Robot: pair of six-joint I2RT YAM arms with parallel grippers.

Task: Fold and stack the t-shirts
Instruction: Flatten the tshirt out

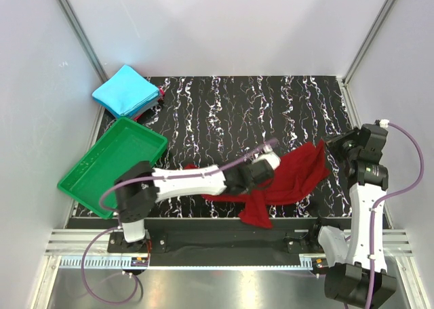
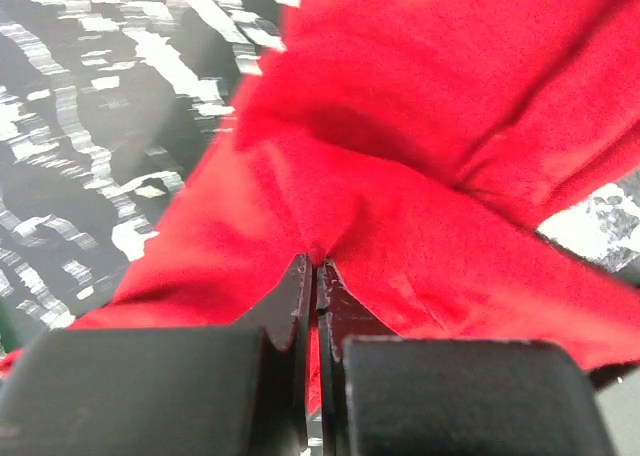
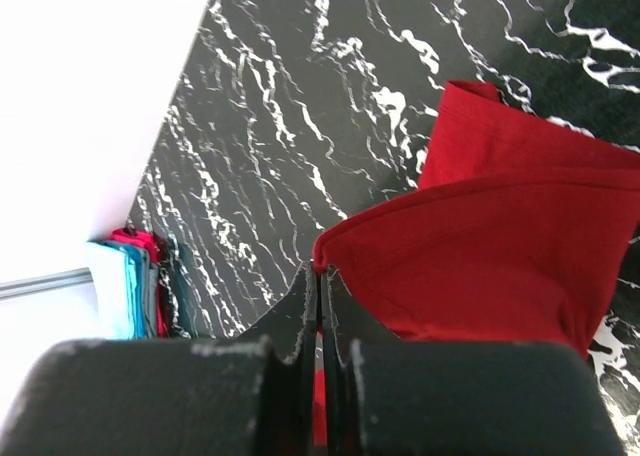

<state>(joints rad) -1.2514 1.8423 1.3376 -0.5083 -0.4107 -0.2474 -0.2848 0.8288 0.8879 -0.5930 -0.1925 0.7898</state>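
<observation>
A green rectangular plastic tray is seen at the left of a black tabletop veined with white marble streaks; it is set askew, with its outer corner hanging past the tabletop's left edge. The tabletop is enclosed by plain white wall panels, which are joined at the far corners by slanting aluminium posts. A ribbed aluminium rail is laid along the near edge.

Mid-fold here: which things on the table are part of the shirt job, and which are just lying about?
Part of the job:
dark red t-shirt, unfolded, near right
cyan-blue t-shirt, folded, far left corner

Lying about:
green tray, left side, untouched
</observation>
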